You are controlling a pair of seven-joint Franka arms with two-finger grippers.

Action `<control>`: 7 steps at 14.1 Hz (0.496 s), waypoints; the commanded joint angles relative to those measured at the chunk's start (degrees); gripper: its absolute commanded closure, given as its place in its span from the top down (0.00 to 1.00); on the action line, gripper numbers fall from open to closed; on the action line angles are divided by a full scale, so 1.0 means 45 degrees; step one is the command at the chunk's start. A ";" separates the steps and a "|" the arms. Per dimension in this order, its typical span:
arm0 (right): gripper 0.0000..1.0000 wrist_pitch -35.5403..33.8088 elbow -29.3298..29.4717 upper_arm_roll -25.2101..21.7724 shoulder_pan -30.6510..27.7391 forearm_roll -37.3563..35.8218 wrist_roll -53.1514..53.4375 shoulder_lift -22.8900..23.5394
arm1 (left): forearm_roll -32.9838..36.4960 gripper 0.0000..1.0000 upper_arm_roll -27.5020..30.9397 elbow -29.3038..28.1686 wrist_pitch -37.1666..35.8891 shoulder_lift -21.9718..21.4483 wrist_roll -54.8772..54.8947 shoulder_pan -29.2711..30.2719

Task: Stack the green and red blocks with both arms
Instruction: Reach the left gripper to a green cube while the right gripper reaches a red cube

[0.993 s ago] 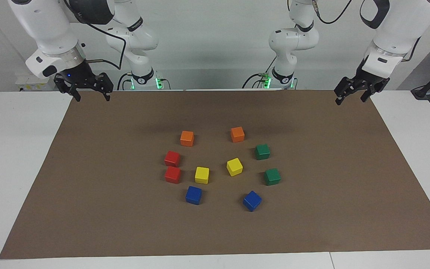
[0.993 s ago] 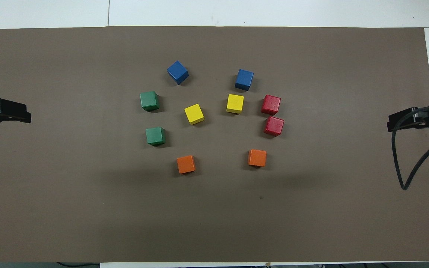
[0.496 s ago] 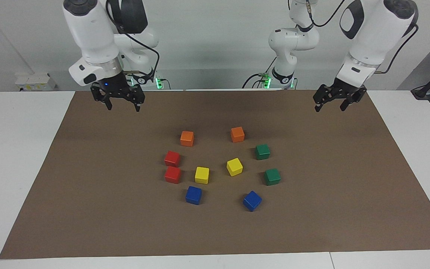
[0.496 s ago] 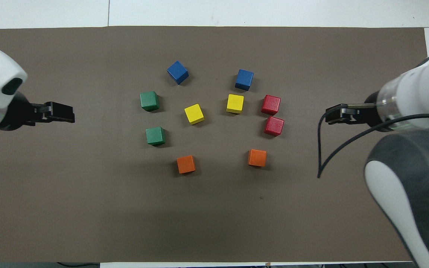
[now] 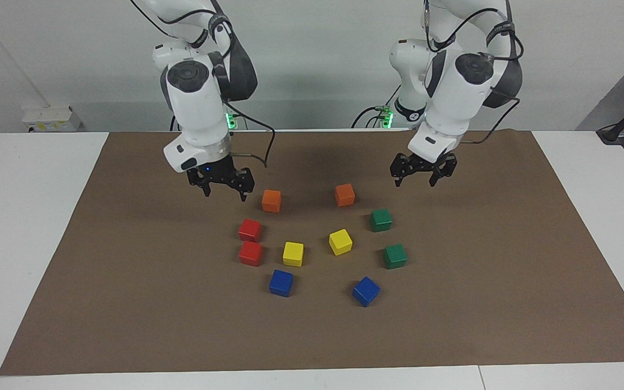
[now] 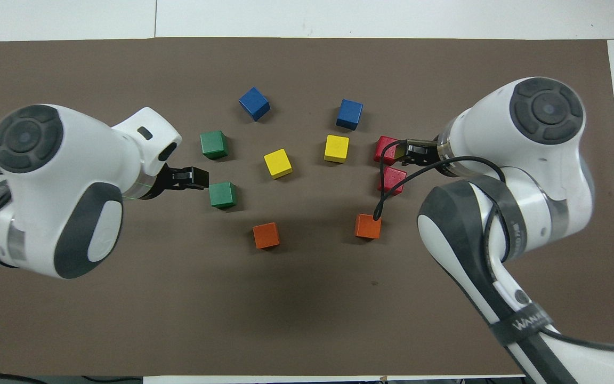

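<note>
On the brown mat, the red blocks (image 5: 250, 229) and green blocks (image 5: 381, 220) are lying unstacked. The right gripper (image 5: 225, 188) and left gripper (image 5: 415, 179) are being held above them, fingers spread wide and empty; all stacking is left.

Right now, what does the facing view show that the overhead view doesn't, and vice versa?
Facing only: the left gripper and right gripper are raised off the brown mat, open, touching no cube; the arm bases are visible too.

Overhead only: the right gripper's tip overlaps the farther of the two bright red cubes, and the left gripper's tip nearly meets the nearer of the two dark green cubes.

Both: ten small cubes lie apart on the mat, none stacked.
</note>
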 commanded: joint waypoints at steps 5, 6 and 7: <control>0.96 0.2365 -0.1023 -0.0005 0.0135 0.0066 0.0894 0.0862 | 0.0006 1.00 0.0274 -0.1072 0.2427 0.1195 -0.1917 -0.1229; 0.96 0.2445 -0.1063 -0.0005 0.0115 0.0085 0.0913 0.0998 | 0.0025 1.00 0.0274 -0.1111 0.2487 0.1235 -0.1918 -0.1229; 0.96 0.2523 -0.1083 -0.0005 0.0134 0.0085 0.0933 0.1058 | 0.0142 1.00 0.0274 -0.1131 0.2546 0.1293 -0.1937 -0.1229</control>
